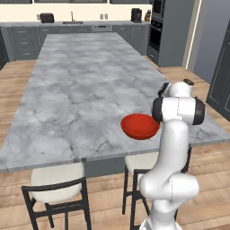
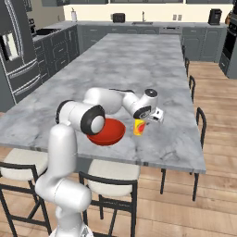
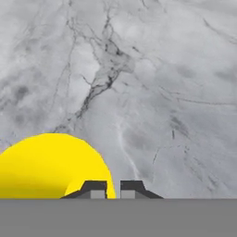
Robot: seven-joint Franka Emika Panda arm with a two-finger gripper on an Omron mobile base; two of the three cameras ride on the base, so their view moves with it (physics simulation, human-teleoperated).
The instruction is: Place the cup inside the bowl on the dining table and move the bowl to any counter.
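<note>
The yellow cup (image 2: 139, 128) with orange-red patches stands upright on the dining table (image 2: 134, 65), just right of the red bowl (image 2: 107, 133). My gripper (image 2: 143, 121) comes down onto the cup's rim from above. In the hand view the gripper (image 3: 112, 189) has its fingertips close together, with the right edge of the cup's (image 3: 46, 164) yellow wall running between them. It is shut on that wall. The bowl (image 1: 140, 126) sits near the table's (image 1: 81, 90) near edge, partly behind my arm, and holds nothing that I can see.
Cushioned stools (image 1: 56, 184) are tucked under the table's near edge, and dark chairs (image 2: 200, 125) line its right side. The counter (image 2: 139, 28) with dark grey cabinets runs along the back wall. A fridge (image 2: 16, 55) stands at the left.
</note>
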